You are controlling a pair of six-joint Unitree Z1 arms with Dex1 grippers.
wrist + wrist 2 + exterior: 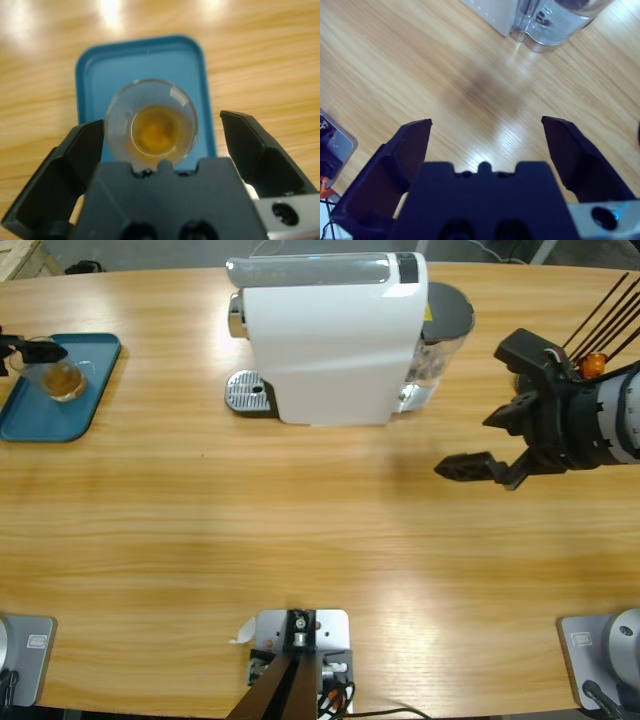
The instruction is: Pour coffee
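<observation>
Now the left gripper (162,137) gapes wide around a glass (151,125) of coffee (155,131) on the tray (100,75); the right gripper (486,135) hangs wide open over bare table (395,65).

A shallow pool of amber-brown coffee (156,131) sits in a clear glass cup (150,122). The cup stands upright on a blue tray (60,415) at the frame's upper left.

The right arm (610,425) was silver-grey with a black wrist section; behind it were an orange coffee capsule and the thin dark rods of a capsule stand fanning toward 1 o'clock. Each gripper (485,140) had two black wedge-shaped jaws on a black body. A silver plate with a recessed screw (282,212) sat at 4 o'clock.
</observation>
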